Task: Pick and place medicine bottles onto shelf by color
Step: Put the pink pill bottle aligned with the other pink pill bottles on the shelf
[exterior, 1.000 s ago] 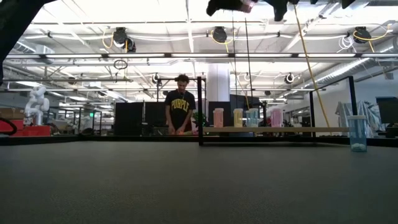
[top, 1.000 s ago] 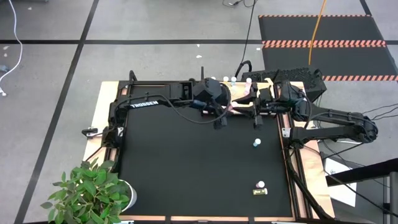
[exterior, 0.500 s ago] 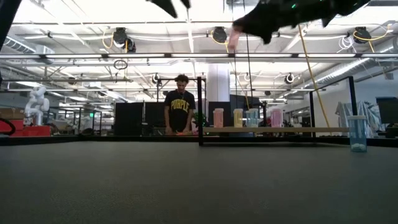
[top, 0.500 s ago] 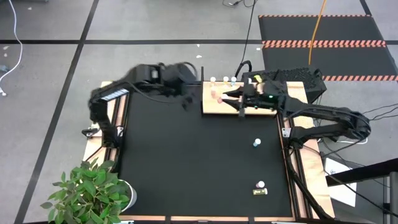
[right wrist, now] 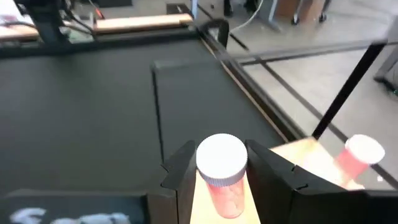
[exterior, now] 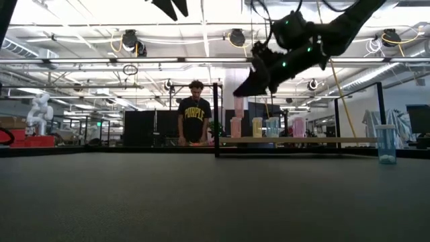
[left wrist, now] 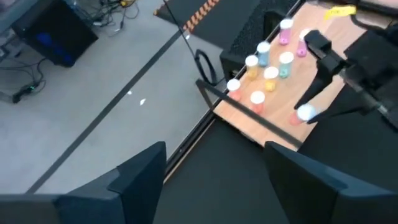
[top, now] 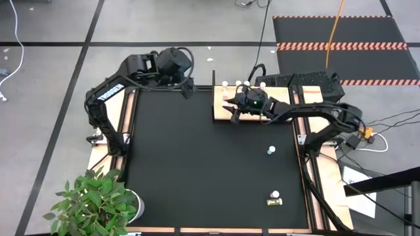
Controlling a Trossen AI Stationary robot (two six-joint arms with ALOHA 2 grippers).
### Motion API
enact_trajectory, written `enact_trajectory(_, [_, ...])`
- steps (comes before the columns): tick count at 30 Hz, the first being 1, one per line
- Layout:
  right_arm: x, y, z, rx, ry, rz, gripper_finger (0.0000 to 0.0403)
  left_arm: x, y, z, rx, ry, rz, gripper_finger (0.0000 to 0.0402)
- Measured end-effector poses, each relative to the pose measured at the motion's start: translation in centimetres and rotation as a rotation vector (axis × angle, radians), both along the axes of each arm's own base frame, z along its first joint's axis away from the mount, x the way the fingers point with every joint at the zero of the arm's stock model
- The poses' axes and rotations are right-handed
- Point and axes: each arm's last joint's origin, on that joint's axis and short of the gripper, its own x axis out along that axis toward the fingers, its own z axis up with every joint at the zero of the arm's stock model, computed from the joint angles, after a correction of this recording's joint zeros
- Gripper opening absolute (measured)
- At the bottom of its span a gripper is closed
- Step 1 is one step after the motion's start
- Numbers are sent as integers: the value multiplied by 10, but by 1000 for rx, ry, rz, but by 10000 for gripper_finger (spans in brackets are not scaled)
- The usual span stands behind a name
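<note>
My right gripper [top: 233,113] hangs over the left end of the light wooden shelf [top: 275,105], shut on a pink medicine bottle with a white cap [right wrist: 221,163]. Several other bottles stand upright along the shelf's far edge [left wrist: 264,62], with another pink one [right wrist: 359,157] near my held bottle. A blue bottle [top: 270,151] stands on the black mat, and one more [top: 275,198] stands and one lies near its front right. My left gripper [left wrist: 214,171] is open and empty, high above the mat's far left corner [top: 187,88]. My right gripper pinches the pink bottle's body just under the white cap [right wrist: 224,186], one finger [right wrist: 183,171] on either side. The fingers come from the table's right, slanting slightly down. The bottle stands about upright, cap up, lifted clear above the shelf.
The wooden frame [top: 300,141] edges the black mat. A potted plant [top: 95,203] stands at the near left corner. A person [exterior: 194,114] stands in the room beyond the table's far edge. The middle of the mat [top: 203,164] is bare.
My left gripper has pulled away from the shelf toward the mat's far left corner and risen. My right gripper has carried the pink bottle down and toward the table's left, along the shelf to its left end.
</note>
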Motion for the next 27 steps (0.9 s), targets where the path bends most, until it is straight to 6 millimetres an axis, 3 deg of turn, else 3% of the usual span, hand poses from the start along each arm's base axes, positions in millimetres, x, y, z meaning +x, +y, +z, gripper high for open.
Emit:
enact_trajectory(12, [4,-31,-33,51,0,-18,118,10,17,-37,-37,134,16,259])
enact_trajectory(18, [4,-36,-44,132,2,-7,118,12,17,-41,-40,141,14,259])
enact_trajectory(27, [3,-36,-44,151,-7,-19,133,12,17,-41,-36,141,9,260])
